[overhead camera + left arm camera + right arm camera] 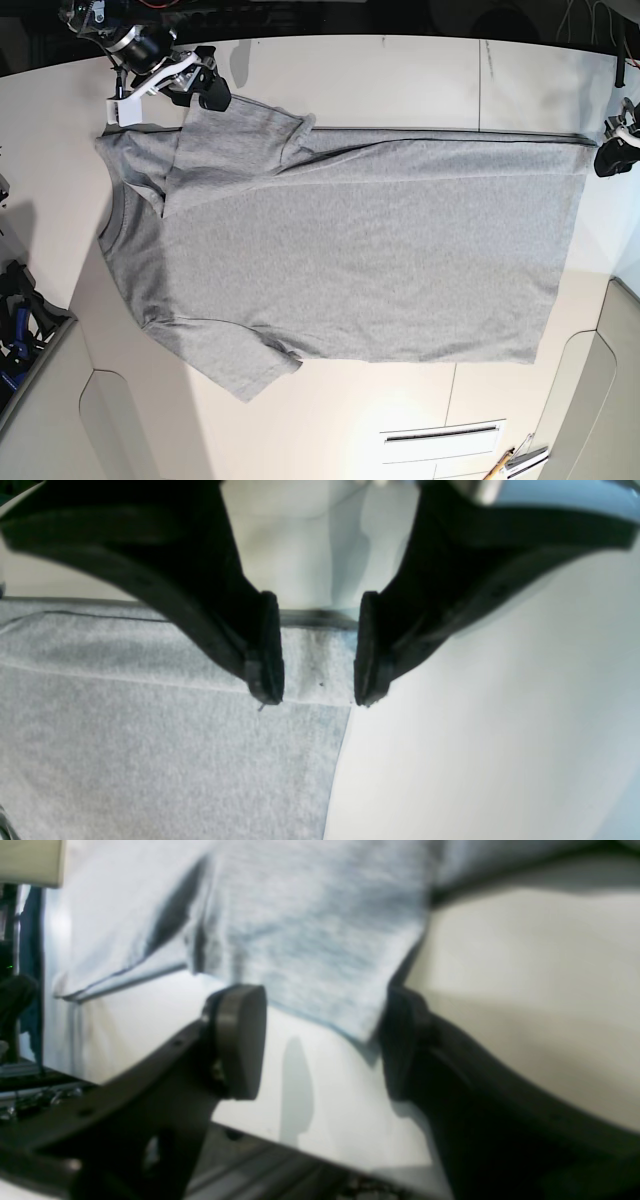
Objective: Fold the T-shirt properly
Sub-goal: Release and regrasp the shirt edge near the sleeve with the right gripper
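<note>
The heather-grey T-shirt [340, 250] lies flat on the white table, plain side up, neck at the left and hem at the right. Its far long edge is folded in along a straight line. My right gripper [205, 92] is open at the far sleeve. In the right wrist view the gripper [325, 1010] has the sleeve's corner [320, 940] between its spread fingers, unclamped. My left gripper [607, 158] is open at the far hem corner. In the left wrist view the gripper [315, 700] straddles the hem band [320, 665] of the shirt [150, 760].
The table [380, 70] has bare white surface beyond the shirt's far edge and along the near side. Small tools [515, 462] lie at the near right corner by a slot [440, 435]. Dark equipment [15, 320] stands off the table's left edge.
</note>
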Available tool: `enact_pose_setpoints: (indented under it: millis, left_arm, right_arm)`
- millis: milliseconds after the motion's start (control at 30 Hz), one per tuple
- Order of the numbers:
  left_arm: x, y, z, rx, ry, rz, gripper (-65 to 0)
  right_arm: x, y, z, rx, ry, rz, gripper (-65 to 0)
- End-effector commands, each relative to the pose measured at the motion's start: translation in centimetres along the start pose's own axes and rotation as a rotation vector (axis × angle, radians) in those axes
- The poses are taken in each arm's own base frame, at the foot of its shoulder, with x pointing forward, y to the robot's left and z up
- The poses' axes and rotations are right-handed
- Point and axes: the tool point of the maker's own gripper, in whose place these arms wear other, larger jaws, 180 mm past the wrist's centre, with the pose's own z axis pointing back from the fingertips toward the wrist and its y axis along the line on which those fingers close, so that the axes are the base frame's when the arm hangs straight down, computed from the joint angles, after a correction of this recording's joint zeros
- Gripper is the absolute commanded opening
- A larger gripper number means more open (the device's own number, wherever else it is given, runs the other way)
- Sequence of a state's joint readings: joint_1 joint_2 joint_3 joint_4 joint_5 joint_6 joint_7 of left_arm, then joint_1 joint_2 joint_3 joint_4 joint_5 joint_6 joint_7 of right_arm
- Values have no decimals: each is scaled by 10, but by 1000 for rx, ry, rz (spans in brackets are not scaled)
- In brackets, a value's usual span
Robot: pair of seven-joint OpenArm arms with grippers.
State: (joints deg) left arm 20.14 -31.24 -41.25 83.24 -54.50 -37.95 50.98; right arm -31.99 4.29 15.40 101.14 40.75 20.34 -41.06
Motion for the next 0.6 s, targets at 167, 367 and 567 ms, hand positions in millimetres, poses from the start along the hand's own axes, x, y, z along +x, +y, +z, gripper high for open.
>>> enact_pose_setpoints:
  millis: [167, 367, 567]
  left_arm:
    - [18, -1, 5, -7, -44, -29, -381]
    - [18, -1, 5, -7, -44, -28, -381]
    - [18, -1, 5, -7, -44, -28, -381]
  right_arm:
    - [-9, 16, -6, 47, 23, 10, -571]
    - [8, 42, -10, 168, -44, -17, -650]
    - [53, 57, -21, 211, -129, 48, -650]
